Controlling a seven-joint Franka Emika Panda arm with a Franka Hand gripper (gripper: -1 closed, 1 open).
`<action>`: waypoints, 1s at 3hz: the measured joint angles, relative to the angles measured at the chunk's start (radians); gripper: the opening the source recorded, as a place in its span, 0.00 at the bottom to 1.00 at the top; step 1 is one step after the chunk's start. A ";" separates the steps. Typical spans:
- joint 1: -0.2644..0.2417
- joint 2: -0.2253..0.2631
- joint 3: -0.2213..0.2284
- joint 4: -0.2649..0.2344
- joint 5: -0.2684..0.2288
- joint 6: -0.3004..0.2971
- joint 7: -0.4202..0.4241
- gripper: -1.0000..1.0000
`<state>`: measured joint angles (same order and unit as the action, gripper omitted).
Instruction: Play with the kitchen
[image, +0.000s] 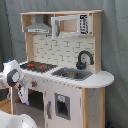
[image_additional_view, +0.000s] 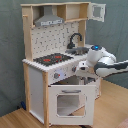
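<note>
The kitchen (image: 70, 95) (image_additional_view: 37, 85) is a white and light-wood toy with a black-red hob (image: 38, 65) (image_additional_view: 53, 59), grey hood (image: 39, 26) (image_additional_view: 49, 19), black faucet (image: 84, 59) (image_additional_view: 75, 40) and sink (image: 73, 74). In the second exterior view its windowed oven door (image_additional_view: 66, 102) hangs partly open, swung outward on its left-side hinges. My gripper (image_additional_view: 82, 75) (image: 23, 94) is at the front panel, just under the knobs (image_additional_view: 57, 75) and above the door's top edge. The white arm (image_additional_view: 102, 60) reaches in from the second exterior view's right.
A microwave-style cupboard (image: 70, 24) sits on the top shelf, with a tile-patterned back (image_additional_view: 55, 40) behind the hob. A rounded counter end (image: 102, 79) sticks out beside the sink. Grey curtain (image: 117, 45) hangs behind; the floor (image_additional_view: 112, 110) is wood.
</note>
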<state>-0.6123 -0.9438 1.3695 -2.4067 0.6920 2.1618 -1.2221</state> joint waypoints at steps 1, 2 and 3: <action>-0.045 0.080 0.040 0.019 0.005 0.020 -0.034 1.00; -0.072 0.163 0.040 0.019 0.005 0.021 -0.090 1.00; -0.103 0.212 0.072 0.019 0.005 0.019 -0.124 1.00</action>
<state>-0.7149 -0.7317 1.4414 -2.3882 0.6974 2.1811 -1.3465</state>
